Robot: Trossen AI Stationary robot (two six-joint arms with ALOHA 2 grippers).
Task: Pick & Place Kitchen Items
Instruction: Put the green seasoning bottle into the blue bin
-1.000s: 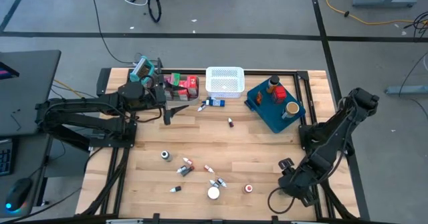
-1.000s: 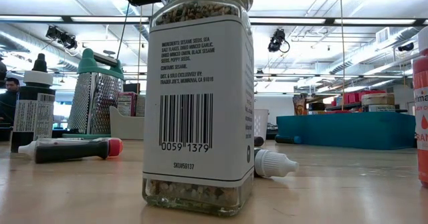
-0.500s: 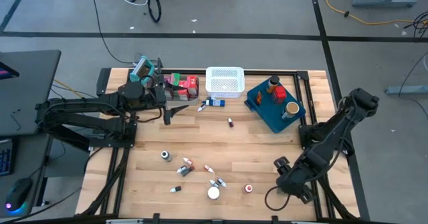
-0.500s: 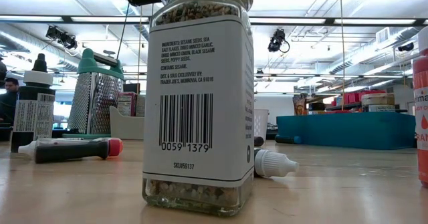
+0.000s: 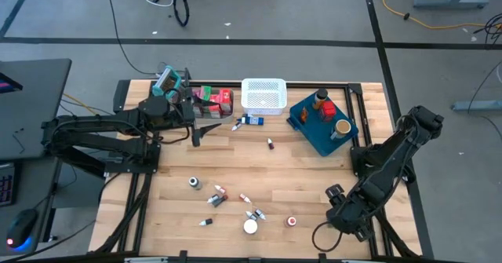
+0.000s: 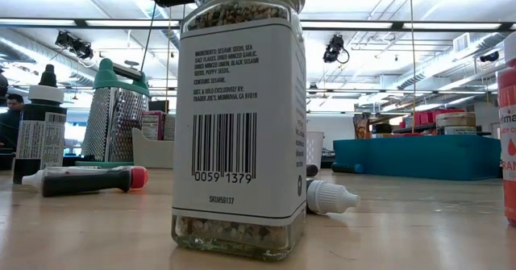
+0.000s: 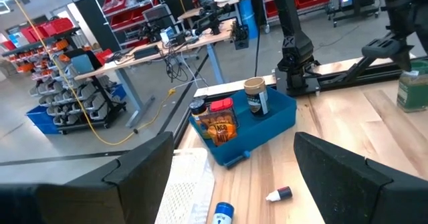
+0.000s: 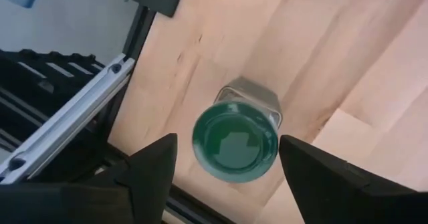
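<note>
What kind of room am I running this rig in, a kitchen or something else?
Not a kitchen; most likely a robotics lab or workshop. Beyond the wooden table there are racks of red parts bins, cluttered workbenches with trailing cables, and a bare concrete floor.

Tabletop [image 5: 298, 177]: cartons [image 5: 213, 98] at rear, L of mesh basket [image 5: 263, 94]; tray [image 5: 312, 129] R of basket, w/ jars in it. Tube [image 5: 252, 121] just in front of basket. Small bottles [image 5: 217, 196] scattered front centre. R pincer [image 8: 227, 167] over lidded jar [image 8: 235, 140] at front R corner. L pincer [image 7: 231, 177] near cartons, rear L.
</note>
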